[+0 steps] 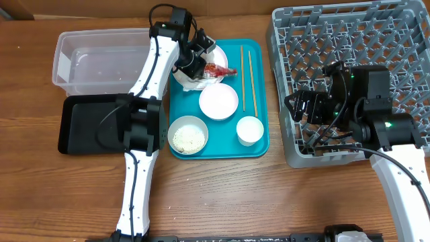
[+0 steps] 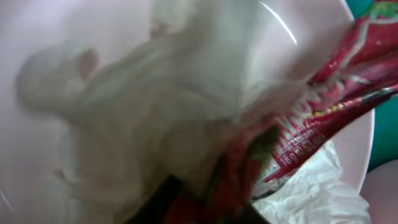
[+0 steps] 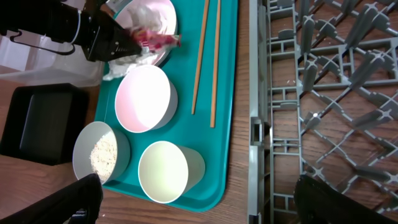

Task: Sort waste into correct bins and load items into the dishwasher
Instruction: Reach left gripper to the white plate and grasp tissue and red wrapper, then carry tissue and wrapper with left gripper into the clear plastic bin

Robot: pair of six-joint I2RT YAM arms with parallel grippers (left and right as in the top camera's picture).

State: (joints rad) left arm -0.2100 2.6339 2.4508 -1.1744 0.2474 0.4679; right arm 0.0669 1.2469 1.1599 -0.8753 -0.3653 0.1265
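My left gripper (image 1: 196,65) is down on the round white plate (image 1: 216,51) at the back of the teal tray, shut on the red snack wrapper (image 1: 220,70). In the left wrist view the wrapper (image 2: 336,106) runs from my blurred dark fingers (image 2: 217,205) to the upper right, over the crumpled napkin (image 2: 311,196). An empty white bowl (image 1: 218,101), a bowl holding rice (image 1: 188,135), a white cup (image 1: 250,130) and two chopsticks (image 1: 243,77) sit on the tray. My right gripper (image 1: 302,107) is open and empty over the left edge of the grey dish rack (image 1: 349,40).
The clear tub (image 1: 70,67) stands at the back left, with the black tray (image 1: 77,128) in front of it. The teal tray (image 1: 262,144) lies between the bins and the rack. My left arm crosses above the black tray.
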